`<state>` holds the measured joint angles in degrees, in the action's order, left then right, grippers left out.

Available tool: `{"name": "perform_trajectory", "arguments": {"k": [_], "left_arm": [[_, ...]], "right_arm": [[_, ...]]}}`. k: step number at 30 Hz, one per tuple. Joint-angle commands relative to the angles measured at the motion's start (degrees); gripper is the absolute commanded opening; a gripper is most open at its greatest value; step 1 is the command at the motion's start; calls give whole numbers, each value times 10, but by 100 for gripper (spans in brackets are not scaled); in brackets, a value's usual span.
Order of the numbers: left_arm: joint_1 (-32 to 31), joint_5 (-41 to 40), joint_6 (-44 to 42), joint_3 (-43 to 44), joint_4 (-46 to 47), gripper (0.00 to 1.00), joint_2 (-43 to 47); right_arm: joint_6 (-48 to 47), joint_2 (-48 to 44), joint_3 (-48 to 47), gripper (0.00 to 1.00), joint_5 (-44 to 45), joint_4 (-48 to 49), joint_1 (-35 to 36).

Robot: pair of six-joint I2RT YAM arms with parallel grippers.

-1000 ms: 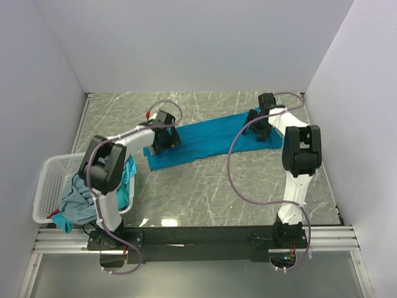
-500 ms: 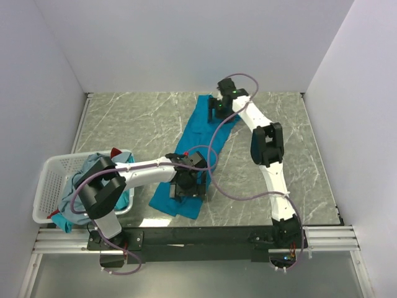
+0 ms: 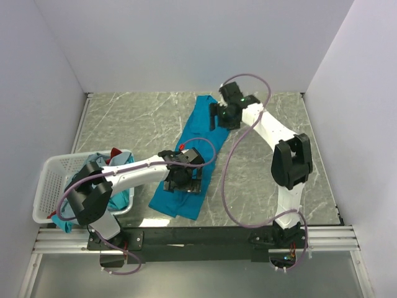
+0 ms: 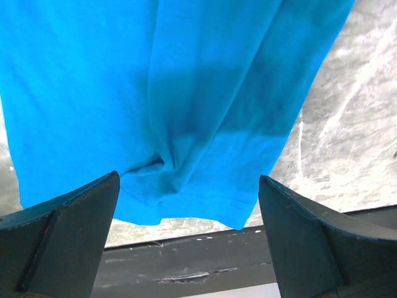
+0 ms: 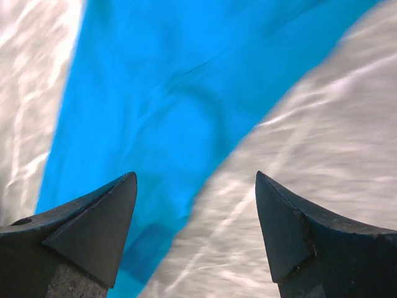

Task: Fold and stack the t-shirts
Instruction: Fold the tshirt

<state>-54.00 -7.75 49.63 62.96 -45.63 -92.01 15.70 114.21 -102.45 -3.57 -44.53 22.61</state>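
Bright teal-blue cloth t-shirt (image 3: 197, 133) lies as a long strip on the grey marble table (image 3: 260, 161), running from 6 to 12 o'clock.

Left gripper (image 3: 183, 180) is over the strip's 6 o'clock end, jaws spread wide, released.

Right gripper (image 3: 218, 117) is over the 12 o'clock end, likewise released.

White plastic lattice basket (image 3: 46, 186) at 8 o'clock holds grey-blue and teal cloth shirts (image 3: 122, 195).

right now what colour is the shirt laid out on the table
Bright teal-blue, plain; the t-shirt shows best in the left wrist view.
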Motion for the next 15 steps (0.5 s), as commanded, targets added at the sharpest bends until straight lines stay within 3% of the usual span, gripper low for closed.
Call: {"name": "perform_trajectory", "arguments": {"k": [1,8,15], "left_arm": [[-1,20,-43,-26,47,99,6],[-1,70,-70,-66,90,99,-38],[-1,159,-95,-80,135,99,-51]], "right_arm": [[37,-18,82,83,-48,63,46],[71,16,120,84,-93,101,63],[49,108,32,83,-69,57,57]]}}
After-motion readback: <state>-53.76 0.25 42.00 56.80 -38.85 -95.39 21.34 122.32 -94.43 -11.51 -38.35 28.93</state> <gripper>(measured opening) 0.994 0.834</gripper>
